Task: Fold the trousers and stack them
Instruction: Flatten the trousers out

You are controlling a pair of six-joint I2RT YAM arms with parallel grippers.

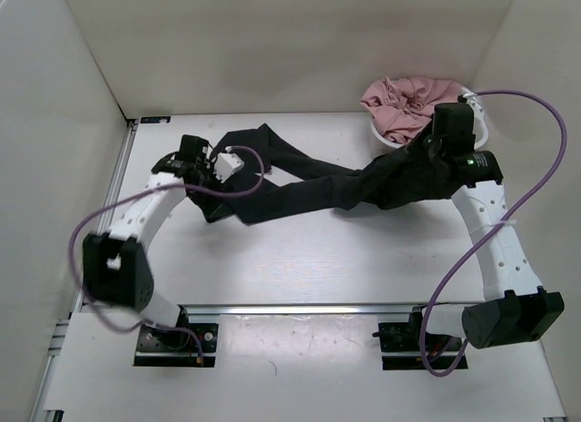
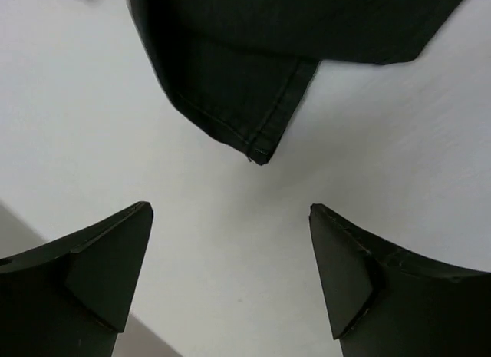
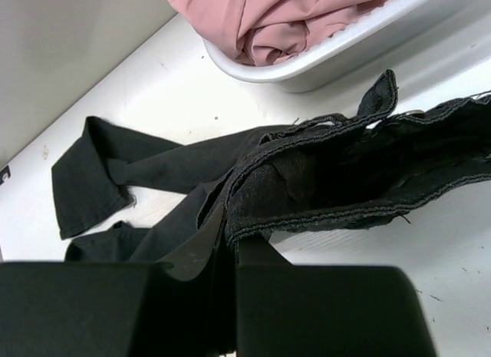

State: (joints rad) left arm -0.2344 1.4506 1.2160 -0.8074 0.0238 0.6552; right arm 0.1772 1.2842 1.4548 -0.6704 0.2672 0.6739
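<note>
One pink garment [image 1: 408, 100] is filling the white tub [image 1: 479, 124]; black trousers [image 1: 309, 191] are sprawling, right gripper [image 3: 230, 238] pinching their waistband [image 3: 330, 215], left gripper [image 2: 230, 211] gaping empty.

A crumpled pink garment [image 1: 407, 100] fills a white tub [image 3: 360, 44] at the far right of the white table [image 1: 300, 268]; it looks like one piece, though its folds hide the shape.
</note>
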